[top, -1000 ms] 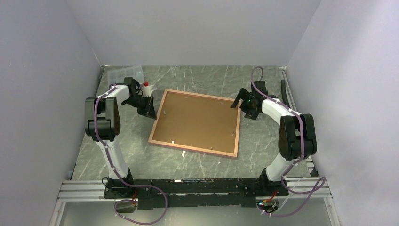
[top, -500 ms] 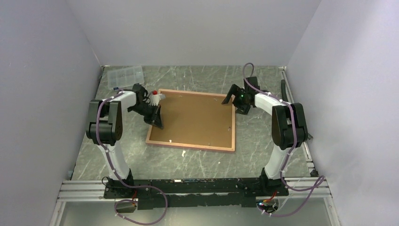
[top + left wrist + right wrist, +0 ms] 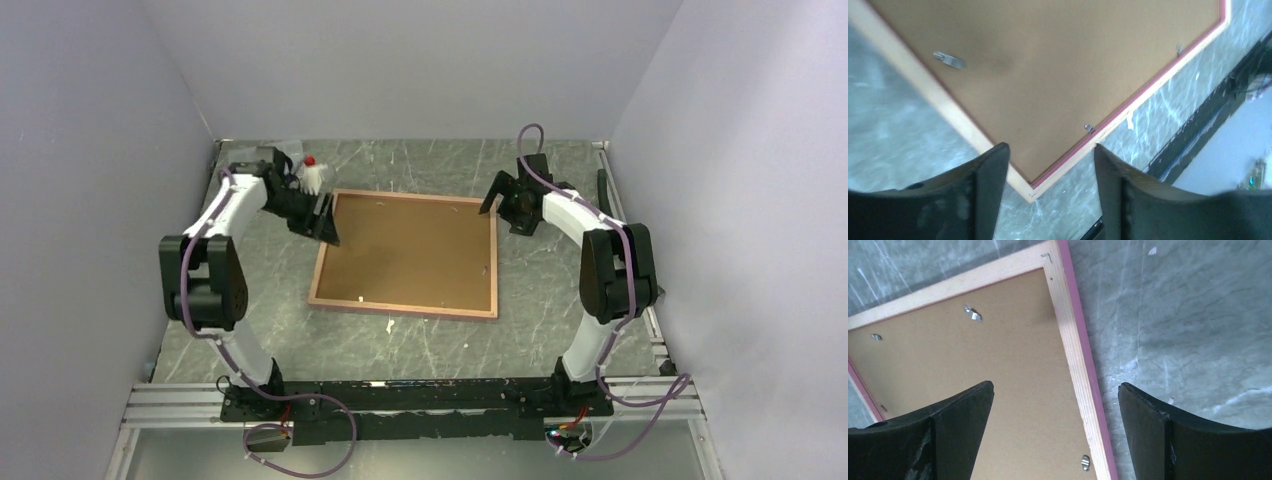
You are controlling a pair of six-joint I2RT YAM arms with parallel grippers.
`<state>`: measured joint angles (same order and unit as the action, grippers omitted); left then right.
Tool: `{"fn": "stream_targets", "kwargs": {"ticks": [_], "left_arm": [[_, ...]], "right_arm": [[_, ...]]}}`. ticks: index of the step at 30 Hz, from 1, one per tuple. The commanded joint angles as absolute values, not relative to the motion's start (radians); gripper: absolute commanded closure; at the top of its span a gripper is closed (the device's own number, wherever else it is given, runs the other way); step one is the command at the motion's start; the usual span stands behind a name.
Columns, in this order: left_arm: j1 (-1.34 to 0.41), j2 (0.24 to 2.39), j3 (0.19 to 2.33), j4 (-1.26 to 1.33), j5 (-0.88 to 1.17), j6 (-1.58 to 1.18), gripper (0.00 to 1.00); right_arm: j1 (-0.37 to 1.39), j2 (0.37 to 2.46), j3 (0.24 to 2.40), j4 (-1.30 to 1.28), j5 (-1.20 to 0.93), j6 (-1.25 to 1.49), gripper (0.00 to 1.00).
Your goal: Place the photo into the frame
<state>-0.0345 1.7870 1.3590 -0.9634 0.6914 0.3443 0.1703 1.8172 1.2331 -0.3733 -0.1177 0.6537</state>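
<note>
The frame (image 3: pixel 400 309) lies back-up in the middle of the table, its tan wood rim around a brown backing board (image 3: pixel 405 250). My left gripper (image 3: pixel 327 225) hovers at the frame's left side. In the left wrist view the gripper (image 3: pixel 1048 170) is open, and a corner of the frame (image 3: pixel 918 75) lies below the gap, touching neither finger. My right gripper (image 3: pixel 497 203) is at the far-right corner. It (image 3: pixel 1055 405) stands wide open above the pink-edged rim (image 3: pixel 1073 350). The photo is hidden.
A clear plastic box (image 3: pixel 262 156) sits at the back left, behind the left arm. A small white scrap (image 3: pixel 390 326) lies in front of the frame. Grey walls close in on three sides.
The frame has turned and slid left and now lies squarer to the table. My left gripper went from shut to open and rose. The right gripper followed the far-right corner.
</note>
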Motion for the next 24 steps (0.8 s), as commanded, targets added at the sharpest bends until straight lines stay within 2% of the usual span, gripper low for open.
{"fn": "stream_targets", "kwargs": {"ticks": [1, 3, 8, 9, 12, 19, 24], "left_arm": [[-0.002, 1.661, 1.508, -1.033, 0.604, 0.359, 0.12], [0.026, 1.644, 1.534, -1.004, 0.536, 0.359, 0.06], [0.079, 1.644, 1.568, -0.847, 0.227, 0.226, 0.05], [0.092, 1.657, 1.565, -0.838, 0.243, 0.229, 0.07], [0.097, 1.73, 1.565, -0.882, 0.369, 0.245, 0.19], [0.093, 1.924, 1.467, -0.857, 0.654, 0.184, 0.67], [0.073, 1.946, 1.407, -0.764, 0.663, 0.175, 0.74]], "right_arm": [[0.214, 1.722, 1.332, -0.424, -0.003, 0.619, 0.0], [0.243, 1.715, 1.352, -0.436, 0.014, 0.611, 0.0], [0.323, 1.685, 1.368, -0.418, 0.047, 0.576, 0.0], [0.34, 1.685, 1.372, -0.411, 0.039, 0.569, 0.0], [0.406, 1.706, 1.398, -0.39, 0.005, 0.552, 0.0], [0.516, 1.794, 1.424, -0.299, -0.181, 0.529, 0.06], [0.536, 1.82, 1.4, -0.237, -0.264, 0.529, 0.1]]}}
